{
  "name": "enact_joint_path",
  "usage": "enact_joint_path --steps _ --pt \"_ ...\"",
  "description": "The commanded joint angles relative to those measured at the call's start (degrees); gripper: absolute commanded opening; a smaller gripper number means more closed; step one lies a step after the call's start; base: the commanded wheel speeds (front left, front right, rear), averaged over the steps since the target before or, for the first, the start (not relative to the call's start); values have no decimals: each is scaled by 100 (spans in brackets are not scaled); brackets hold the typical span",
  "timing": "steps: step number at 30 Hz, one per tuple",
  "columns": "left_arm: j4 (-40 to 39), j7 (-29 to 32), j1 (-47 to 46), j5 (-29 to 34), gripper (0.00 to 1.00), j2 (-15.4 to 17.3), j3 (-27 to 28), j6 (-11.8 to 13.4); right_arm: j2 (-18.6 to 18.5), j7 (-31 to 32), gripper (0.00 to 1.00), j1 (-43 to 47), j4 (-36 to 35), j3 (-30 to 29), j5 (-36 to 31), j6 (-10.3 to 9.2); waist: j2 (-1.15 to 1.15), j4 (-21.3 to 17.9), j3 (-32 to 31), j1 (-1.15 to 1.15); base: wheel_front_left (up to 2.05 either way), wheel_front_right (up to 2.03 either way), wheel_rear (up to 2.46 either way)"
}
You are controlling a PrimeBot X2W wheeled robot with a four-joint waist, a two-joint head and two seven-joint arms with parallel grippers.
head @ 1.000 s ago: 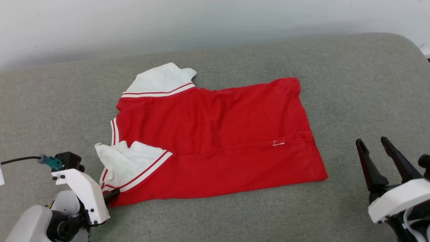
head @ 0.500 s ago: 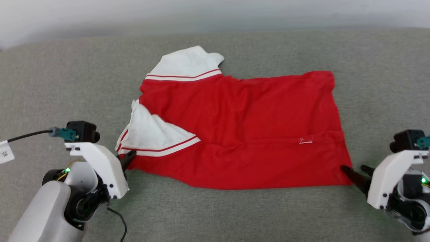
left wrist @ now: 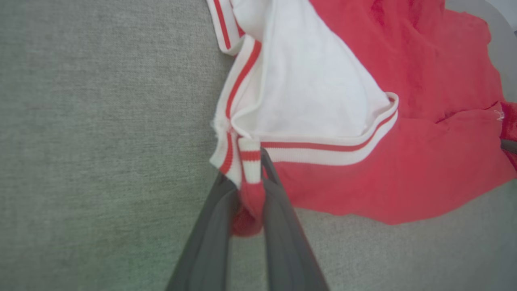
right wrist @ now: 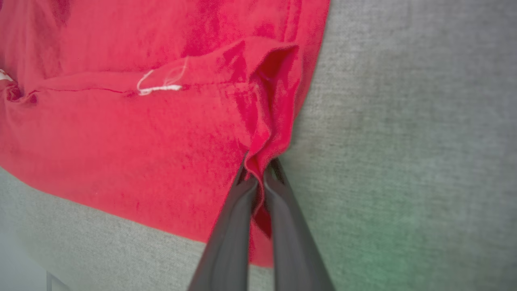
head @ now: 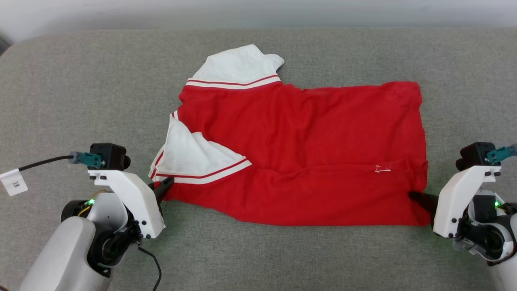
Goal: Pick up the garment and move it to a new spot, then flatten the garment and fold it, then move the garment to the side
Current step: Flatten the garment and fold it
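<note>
Left gripper [left wrist: 247,173]: closed on the garment [head: 299,133] at its near-left corner. The striped cuff and a bunch of red cloth sit clamped between the two dark fingers.

Right gripper [right wrist: 258,171]: closed on the near-right edge of the garment, with a raised fold of red hem pinched between the finger ends.

The garment lies spread on the grey fabric surface [head: 80,101], in the middle of it, running left to right between the two grippers. A near strip is folded over the body. Along that fold line, toward the right, sits a small white thread mark [head: 382,169]. The near white sleeve [head: 190,155] lies folded inward on the red cloth at the left. The far white sleeve [head: 238,66] juts out beyond the far-left edge, flat on the surface.

Behind the surface stands a pale wall [head: 258,12].
</note>
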Motion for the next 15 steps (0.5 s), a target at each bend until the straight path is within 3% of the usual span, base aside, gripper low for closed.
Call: enact_joint_path --steps 1,9,15 --pt "13 -73 56 -16 0 -21 14 7 33 33 0 132 115 155 20 0 0 -12 -77 -1 0 0 0" --pt "184 -223 348 -89 0 -98 32 58 -145 -192 0 224 -168 465 98 0 0 -74 -742 -1 0 0 0" --pt "111 -373 887 -132 0 -70 103 264 -151 -336 0 563 -259 693 255 0 0 -90 -1373 -1 0 0 0"
